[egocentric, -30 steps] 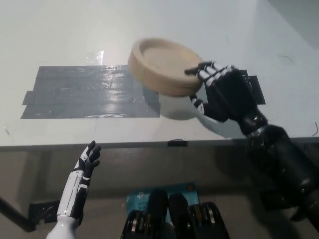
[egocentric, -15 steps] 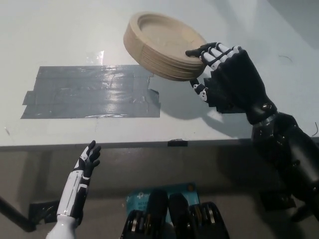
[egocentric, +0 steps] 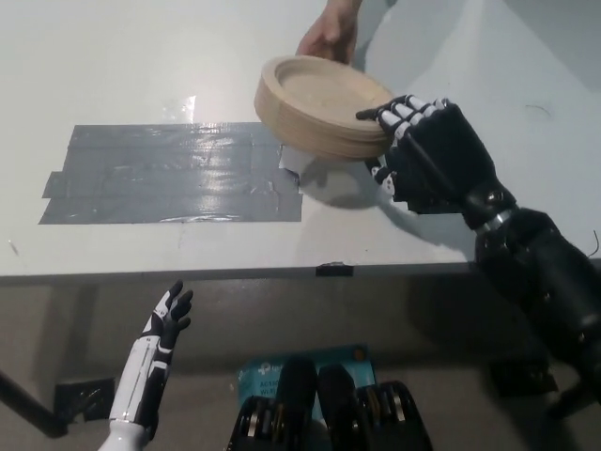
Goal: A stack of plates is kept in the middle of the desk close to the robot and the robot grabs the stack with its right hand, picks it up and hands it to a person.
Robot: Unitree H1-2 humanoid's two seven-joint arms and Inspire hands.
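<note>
Head view shows a person's hand [egocentric: 329, 36] now at the top edge, touching the far rim of the stack of plates [egocentric: 324, 103]; half a second ago it was not in the picture. The stack sits slightly further right than before, held above the desk [egocentric: 122, 66], over the right end of the grey tape patch [egocentric: 174, 174]. Its open side faces up, tilted a little. The right hand [egocentric: 427, 155] is clamped on its near-right rim. Below the desk edge, the left hand [egocentric: 167, 318] rests with fingers apart.
</note>
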